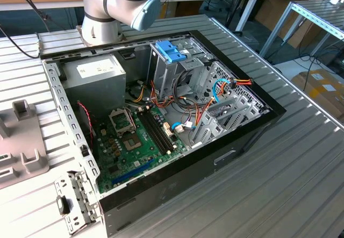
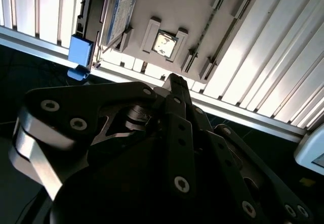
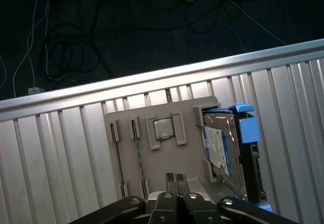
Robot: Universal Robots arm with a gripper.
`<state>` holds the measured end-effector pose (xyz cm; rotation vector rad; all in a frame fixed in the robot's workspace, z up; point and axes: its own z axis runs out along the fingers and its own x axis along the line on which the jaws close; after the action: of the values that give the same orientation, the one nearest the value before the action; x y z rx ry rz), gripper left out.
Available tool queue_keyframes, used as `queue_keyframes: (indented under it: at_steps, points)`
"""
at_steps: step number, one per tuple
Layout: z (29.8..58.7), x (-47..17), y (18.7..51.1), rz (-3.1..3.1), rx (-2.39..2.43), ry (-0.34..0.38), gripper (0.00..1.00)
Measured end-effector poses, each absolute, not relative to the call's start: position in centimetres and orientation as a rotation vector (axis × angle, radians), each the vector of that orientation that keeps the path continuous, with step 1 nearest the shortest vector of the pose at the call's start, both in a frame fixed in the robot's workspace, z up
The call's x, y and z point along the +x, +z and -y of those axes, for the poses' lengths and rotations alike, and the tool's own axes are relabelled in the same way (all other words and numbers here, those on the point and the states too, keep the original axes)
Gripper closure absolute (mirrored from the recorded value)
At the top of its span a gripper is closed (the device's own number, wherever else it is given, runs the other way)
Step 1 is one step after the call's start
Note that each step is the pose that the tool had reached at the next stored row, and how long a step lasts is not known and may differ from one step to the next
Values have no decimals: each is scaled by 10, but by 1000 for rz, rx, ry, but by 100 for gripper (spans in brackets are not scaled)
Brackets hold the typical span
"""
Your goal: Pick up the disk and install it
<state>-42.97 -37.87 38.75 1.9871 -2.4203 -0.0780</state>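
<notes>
On the grey holder plate [image 3: 172, 158], the disk [image 3: 223, 150] stood on its long edge in a slot at one side. Its labelled face was turned toward the middle of the plate, and its blue end tab [image 3: 246, 128] stuck out past the plate's rim. This upright seating probably served to leave both flat faces free for a clamping grasp. The disk touched only the holder, so pick-up had not yet taken place.

A square chip [image 3: 163, 129] sat in its own pocket on the same plate, well apart from the disk. Narrow slots for other parts lay beyond it.

The gripper [image 3: 176, 179] hung above the plate, in line with the chip rather than the disk. In both wrist views its two fingers [image 2: 174, 85] lay pressed together with nothing between them. The grasp would therefore call for opening them first.

The plate rested on the slatted metal table [image 3: 61, 158]. In the exterior view the plate [image 1: 24, 141] appeared at the exterior view's left edge, beside the open computer case [image 1: 188, 168].

The case lay on its side with the circuit board [image 1: 134, 141] exposed, presumably to give access from above. A drive cage [image 1: 226, 109] with a blue bracket [image 1: 171, 50] stood near the far wall. The arm [image 1: 118, 1] rose from the table behind the case.
</notes>
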Motion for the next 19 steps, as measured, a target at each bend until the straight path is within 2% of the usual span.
queue_keyframes:
  at_steps: [16,19]
  points:
    - [379,-430,388,2373,2041,-78,89]
    - [379,-430,388,2373,2041,-78,71]
